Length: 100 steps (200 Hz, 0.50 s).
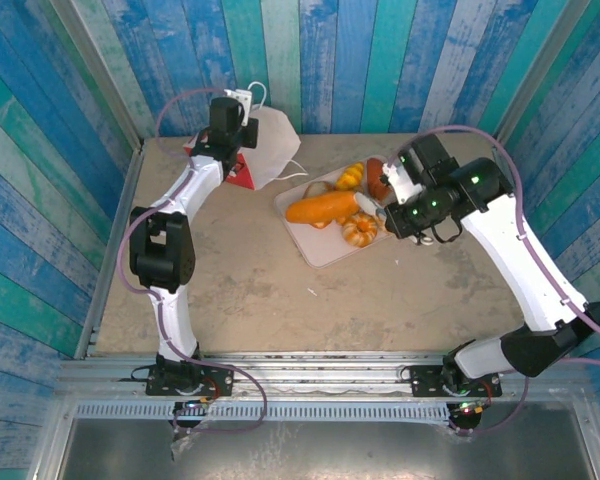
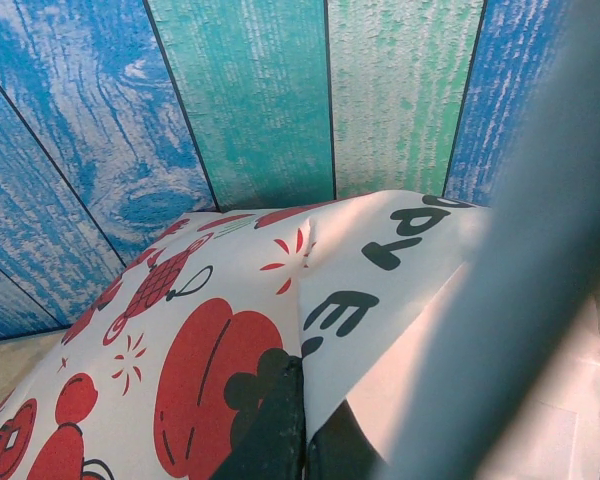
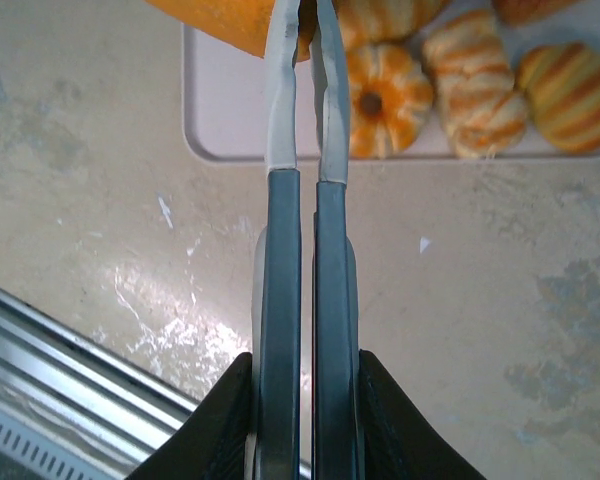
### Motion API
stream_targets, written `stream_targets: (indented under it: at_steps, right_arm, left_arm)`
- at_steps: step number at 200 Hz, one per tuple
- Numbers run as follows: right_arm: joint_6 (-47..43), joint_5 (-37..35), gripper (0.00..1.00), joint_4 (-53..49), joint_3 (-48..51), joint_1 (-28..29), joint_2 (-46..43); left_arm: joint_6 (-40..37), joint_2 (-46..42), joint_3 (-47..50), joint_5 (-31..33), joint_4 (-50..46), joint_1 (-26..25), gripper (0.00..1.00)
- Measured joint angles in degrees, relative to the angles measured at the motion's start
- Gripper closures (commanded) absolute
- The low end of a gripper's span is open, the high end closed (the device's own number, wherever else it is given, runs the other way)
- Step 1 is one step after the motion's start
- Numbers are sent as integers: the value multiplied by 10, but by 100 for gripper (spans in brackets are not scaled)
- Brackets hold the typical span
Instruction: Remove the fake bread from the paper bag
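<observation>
The paper bag (image 1: 270, 150) lies tipped at the back left, white inside showing, red fruit print (image 2: 210, 350) close to the left wrist camera. My left gripper (image 1: 230, 152) is shut on the bag's edge, the paper pinched between its dark fingers (image 2: 305, 370). The fake bread sits on a pale tray (image 1: 320, 250), but for a long loaf (image 1: 325, 208) held above it: a twisted ring (image 1: 360, 232), a croissant (image 1: 351, 177) and a reddish-brown piece (image 1: 378, 178). My right gripper (image 1: 373, 208) is shut on the loaf's (image 3: 220, 20) right end, above the ring (image 3: 385, 100).
Blue and green plank walls close in the table on three sides. The tray's near rim (image 3: 230, 150) lies just under my right fingers. Bare tabletop (image 1: 250, 290) stretches between the tray and the metal rail (image 1: 320, 365) at the front.
</observation>
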<state>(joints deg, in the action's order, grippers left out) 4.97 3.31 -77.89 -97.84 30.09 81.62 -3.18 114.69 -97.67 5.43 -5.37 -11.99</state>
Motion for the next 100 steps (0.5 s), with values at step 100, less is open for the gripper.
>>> stream_targets:
  at_steps: [100]
  right_arm:
    - [0,-33,99,-68,-1,0,61]
  left_arm:
    - [1,0,0,-2,0,0,100]
